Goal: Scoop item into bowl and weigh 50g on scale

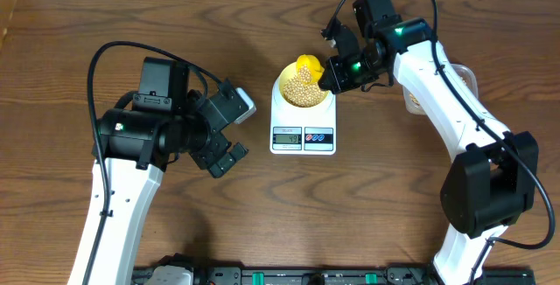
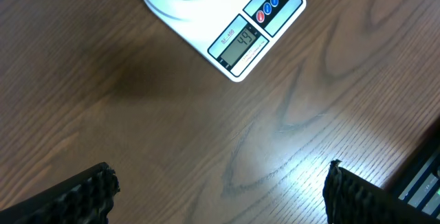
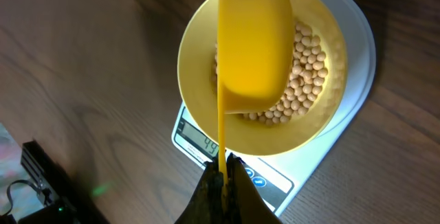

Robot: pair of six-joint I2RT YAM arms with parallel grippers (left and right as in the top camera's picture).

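Dark wood table (image 1: 394, 215) underneath. Right gripper (image 3: 221, 174) pinches the scoop (image 3: 254, 45) handle, tilting it over the bowl (image 3: 196, 80) of beans (image 3: 306, 66) on the scale (image 3: 357, 52). The display (image 2: 242, 43) seems to read 49, so this looks like topping-up, and next needs only a few more beans. Left gripper (image 2: 220, 196) gapes, idle.

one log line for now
right jaws: shut on bright yellow plastic scoop; pale yellow round bowl: tan beans, on white digital scale; left jaws: open

The brown wood-grain worktop (image 1: 350, 215) is filling every view; a bright yellow scoop (image 3: 254, 38) is hanging tipped on its side; a clear plastic tub (image 1: 468, 77) is sitting far right, partly hidden; a black rail (image 1: 289, 276) is running along the near edge.
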